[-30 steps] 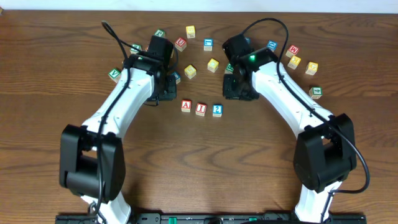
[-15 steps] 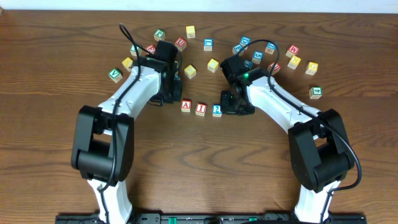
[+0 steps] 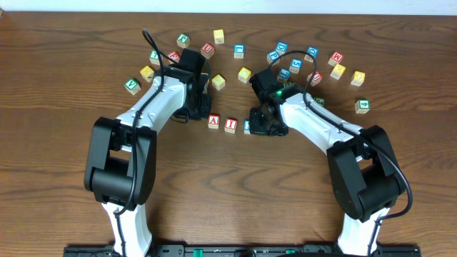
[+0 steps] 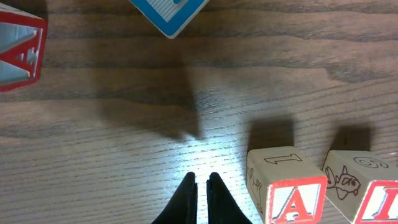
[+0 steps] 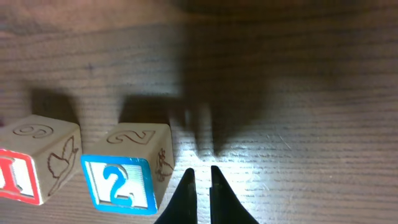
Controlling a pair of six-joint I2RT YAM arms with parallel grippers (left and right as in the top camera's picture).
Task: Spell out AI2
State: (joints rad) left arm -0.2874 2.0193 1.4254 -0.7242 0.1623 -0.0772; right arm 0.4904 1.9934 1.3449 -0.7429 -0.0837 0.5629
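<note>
Three letter blocks stand in a row on the wooden table: a red A block [image 3: 213, 121], a red I block [image 3: 230, 125] and a blue 2 block [image 3: 248, 127]. My left gripper [image 3: 201, 112] is shut and empty, low over the table just left of the A block [image 4: 286, 190]; the I block [image 4: 367, 186] stands beyond it. My right gripper [image 3: 259, 127] is shut and empty, its fingertips [image 5: 200, 183] right beside the 2 block [image 5: 127, 168], whose right side it partly covers from overhead. The I block [image 5: 34, 162] is to the left of the 2 block.
Several loose letter blocks lie scattered along the back, among them a yellow one [image 3: 218, 81], a green V [image 3: 132, 86], a blue one [image 3: 238, 51] and a green one [image 3: 363, 106]. A blue block [image 4: 169, 12] and a red block [image 4: 18, 53] lie ahead of the left gripper.
My right gripper has moved down and to the left, up against the right side of the 2 block. My left gripper has shifted a little right, towards the A block.
</note>
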